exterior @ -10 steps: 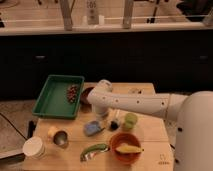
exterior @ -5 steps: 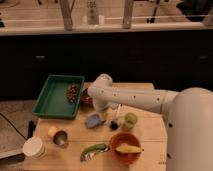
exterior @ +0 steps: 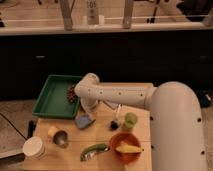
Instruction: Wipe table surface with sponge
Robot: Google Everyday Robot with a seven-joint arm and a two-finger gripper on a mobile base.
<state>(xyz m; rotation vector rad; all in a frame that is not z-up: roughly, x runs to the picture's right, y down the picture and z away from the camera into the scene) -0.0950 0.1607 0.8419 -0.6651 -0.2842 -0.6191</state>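
The table surface (exterior: 102,131) is a light tan wooden top carrying several items. The blue-grey sponge (exterior: 85,121) lies flat on it, left of centre, just in front of the green tray. My white arm reaches in from the right, bends near the tray and points down. My gripper (exterior: 88,111) is at the arm's end, right above the sponge's far edge and seemingly gripping it. The arm hides the contact.
A green tray (exterior: 49,97) with a dark red cluster (exterior: 71,93) stands back left. A pale cloth (exterior: 109,105), small dark object (exterior: 116,123) and green cup (exterior: 130,120) are right of the sponge. An orange bowl (exterior: 126,149), green vegetable (exterior: 95,150), metal cup (exterior: 61,138) and white cup (exterior: 34,147) are in front.
The arm's bend has swung left toward the tray. The sponge has slid left and slightly back across the tabletop under the gripper. The other items have not moved.
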